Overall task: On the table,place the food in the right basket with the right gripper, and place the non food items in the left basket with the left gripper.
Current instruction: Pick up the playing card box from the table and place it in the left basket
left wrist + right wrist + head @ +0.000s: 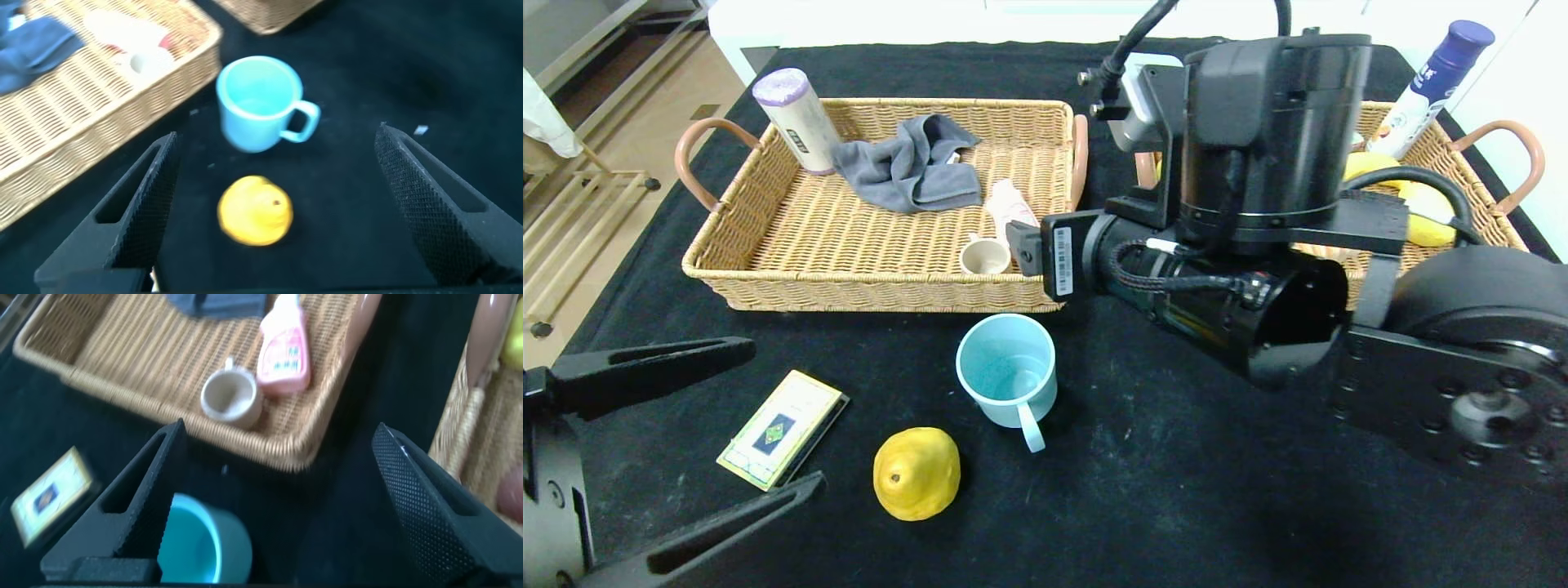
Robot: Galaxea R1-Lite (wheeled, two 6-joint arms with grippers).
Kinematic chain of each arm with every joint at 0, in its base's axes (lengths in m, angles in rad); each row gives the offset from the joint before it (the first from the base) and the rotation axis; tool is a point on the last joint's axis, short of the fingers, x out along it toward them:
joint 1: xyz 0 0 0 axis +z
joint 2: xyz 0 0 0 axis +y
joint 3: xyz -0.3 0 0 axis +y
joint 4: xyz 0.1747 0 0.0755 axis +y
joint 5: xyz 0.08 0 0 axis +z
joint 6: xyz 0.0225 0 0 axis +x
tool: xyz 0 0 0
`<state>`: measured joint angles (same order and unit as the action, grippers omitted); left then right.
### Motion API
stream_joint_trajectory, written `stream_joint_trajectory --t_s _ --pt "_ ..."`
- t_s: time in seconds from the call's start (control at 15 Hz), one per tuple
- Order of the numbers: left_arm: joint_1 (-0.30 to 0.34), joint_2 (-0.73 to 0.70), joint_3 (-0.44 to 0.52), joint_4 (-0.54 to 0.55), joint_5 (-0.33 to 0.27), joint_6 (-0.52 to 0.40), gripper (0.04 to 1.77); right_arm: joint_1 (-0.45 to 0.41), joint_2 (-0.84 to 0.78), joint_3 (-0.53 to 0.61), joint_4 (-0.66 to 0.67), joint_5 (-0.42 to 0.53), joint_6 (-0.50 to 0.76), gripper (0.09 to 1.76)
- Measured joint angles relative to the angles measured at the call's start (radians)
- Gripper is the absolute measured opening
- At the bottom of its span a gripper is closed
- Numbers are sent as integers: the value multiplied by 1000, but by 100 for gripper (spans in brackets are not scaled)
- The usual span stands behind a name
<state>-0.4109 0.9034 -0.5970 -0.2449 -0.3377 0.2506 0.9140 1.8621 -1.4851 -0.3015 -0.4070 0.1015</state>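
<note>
The left gripper (686, 425) hangs wide open near the card box (780, 429). The lemon (916, 473) lies near-centre, just near of the cup (1009, 380). The right gripper (286, 506), wide open above the table between the baskets, should descend squarely over the lemon, clear of the cup.

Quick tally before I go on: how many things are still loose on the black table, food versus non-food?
Food: 1, the yellow fruit.
Non-food: 2, the blue mug and the small card box.
Total: 3 loose on the table, all in front of the left basket.
</note>
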Motion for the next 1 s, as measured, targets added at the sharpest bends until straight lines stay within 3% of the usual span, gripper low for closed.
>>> stream_joint_trajectory --t_s 0.4,0.73,1.0 --pt "1 54 -2 -11 28 -4 172 -35 -278 388 -84 207 -41 168" --pt "1 61 -4 -9 65 -2 172 -135 -438 660 -206 436 -80 170" --pt "1 59 0 -1 162 -2 172 -199 -488 833 -406 534 -100 170"
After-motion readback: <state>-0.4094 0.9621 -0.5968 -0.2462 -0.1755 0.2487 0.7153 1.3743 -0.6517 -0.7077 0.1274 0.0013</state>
